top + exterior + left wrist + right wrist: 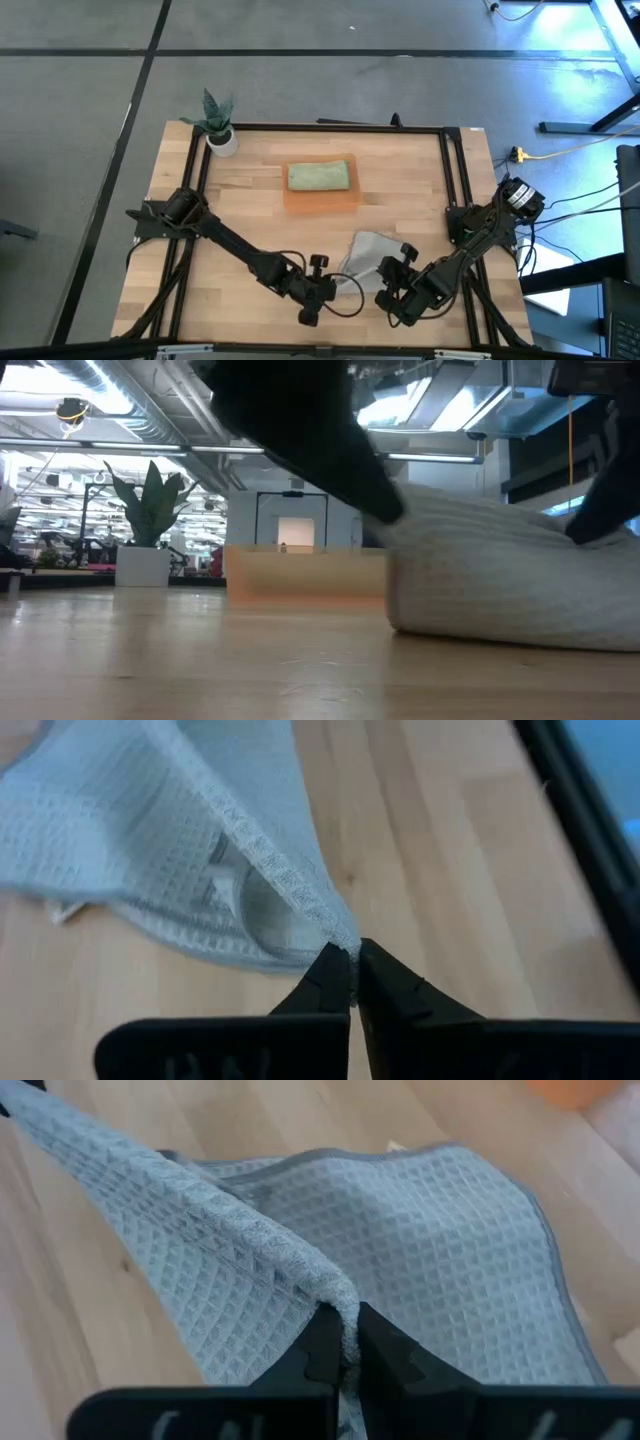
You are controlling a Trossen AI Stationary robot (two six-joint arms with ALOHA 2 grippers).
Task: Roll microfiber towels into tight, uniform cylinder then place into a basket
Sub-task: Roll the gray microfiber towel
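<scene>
Grey towel [372, 252] lies crumpled at the counter's [250, 215] near edge. Left hand [352, 982] clamped on one towel corner; right hand [345, 1342] clamped on another edge. Green towel [319, 176] sits in basket [322, 201] mid-counter. Plant [218, 122] at far left corner.

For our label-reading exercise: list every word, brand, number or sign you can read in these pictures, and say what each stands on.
None can be read: the grey towel, the green towel, the orange basket, the white plant pot and the table show no writing.
Pale marks low on each wrist mount: blurred and cut off, unreadable.
</scene>
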